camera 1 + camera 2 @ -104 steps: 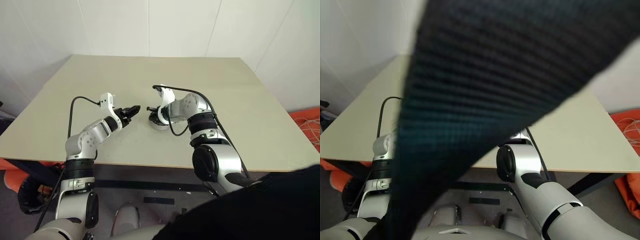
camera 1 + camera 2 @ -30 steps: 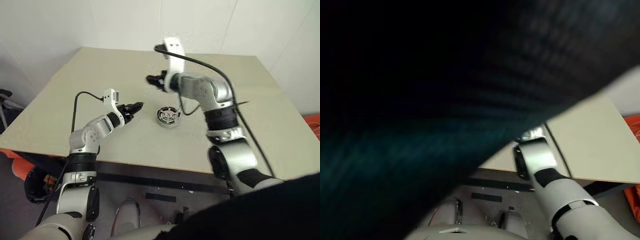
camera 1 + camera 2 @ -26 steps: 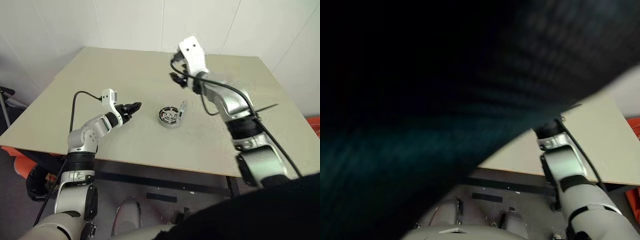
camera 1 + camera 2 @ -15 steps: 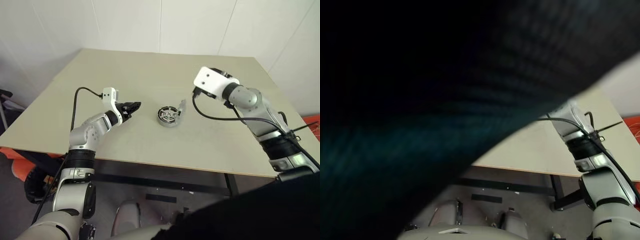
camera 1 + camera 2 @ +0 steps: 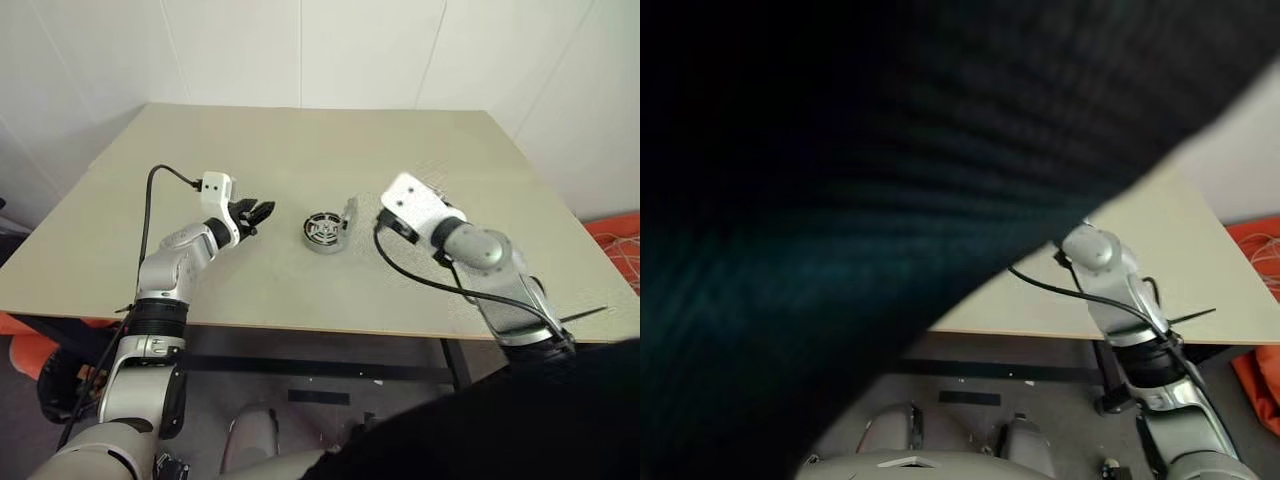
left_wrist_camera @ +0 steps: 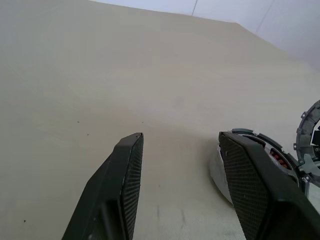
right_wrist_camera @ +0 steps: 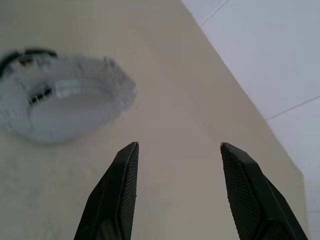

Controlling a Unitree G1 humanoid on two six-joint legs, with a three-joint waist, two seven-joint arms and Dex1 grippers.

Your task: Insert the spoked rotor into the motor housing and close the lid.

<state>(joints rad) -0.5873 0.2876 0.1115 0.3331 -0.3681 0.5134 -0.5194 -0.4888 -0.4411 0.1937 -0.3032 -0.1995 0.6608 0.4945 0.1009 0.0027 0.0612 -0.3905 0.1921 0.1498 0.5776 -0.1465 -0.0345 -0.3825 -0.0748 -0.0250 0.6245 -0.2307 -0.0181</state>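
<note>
Since approx a sec ago my right arm has risen and swung out to the right over the beige tabletop (image 5: 300, 150); my right gripper (image 7: 175, 200) now hangs just right of the round dark motor housing w/ copper windings (image 5: 322, 231). Its two black fingers stand apart w/ nothing between them, so it's released. My left gripper (image 5: 262, 211) sits just left of the housing, fingers also spread and empty, hardly shifted.

Landmark = housing, mid-table. A silver spoked face shows inside its ring, so I judge the black-rimmed spoked rotor (image 5: 321, 229) is already seated, though I can't confirm depth. The thin grey slotted metal lid (image 5: 350, 212) leans tilted on edge against the housing's right side, touching it, not laid flat on top.

Step in hand, imo: closing the lid. Next move calls for my right gripper to come in at the lid's raised edge, tip it over onto the housing and press it level, w/ the left steadying the housing if it slides.
</note>
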